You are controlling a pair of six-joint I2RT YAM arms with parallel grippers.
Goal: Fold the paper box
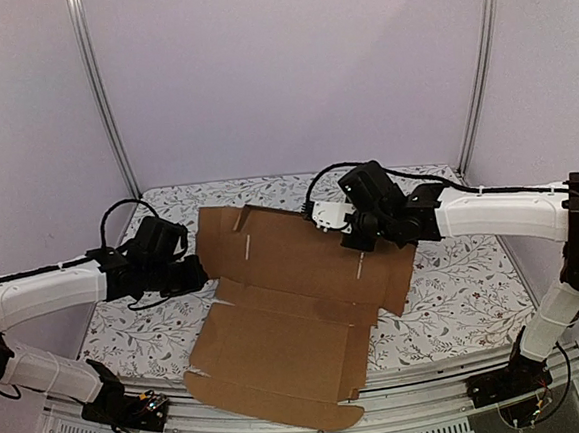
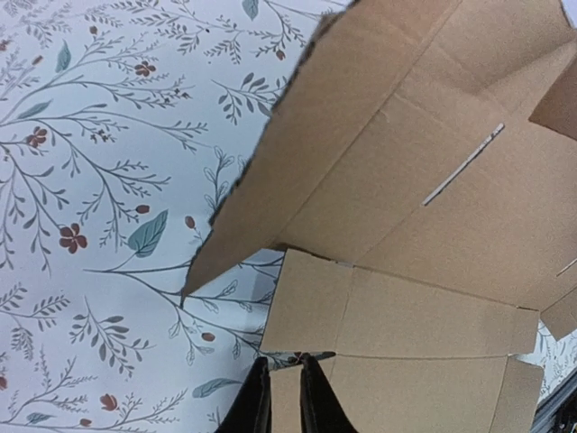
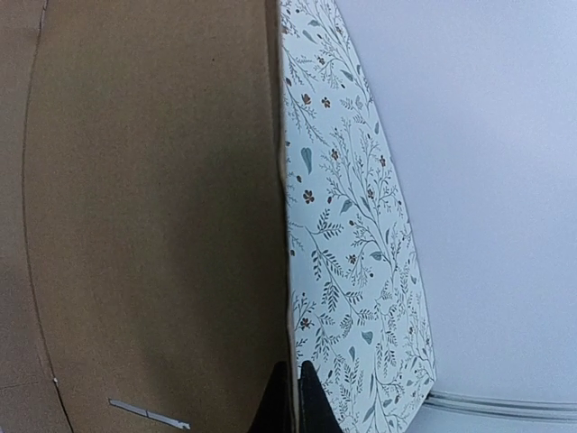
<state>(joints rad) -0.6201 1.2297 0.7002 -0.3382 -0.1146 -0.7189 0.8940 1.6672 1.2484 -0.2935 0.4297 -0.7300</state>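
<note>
The paper box is a brown die-cut cardboard sheet lying mostly flat in the middle of the table, with its far panel raised. My left gripper sits at the sheet's left edge. In the left wrist view its fingers stand a narrow gap apart, and a corner of a flap shows in that gap. My right gripper is at the far edge of the raised panel. In the right wrist view that gripper is shut on the thin edge of the cardboard.
A floral cloth covers the table. The box's near flap hangs over the table's front rail. Metal frame posts and pale walls close in the back and sides.
</note>
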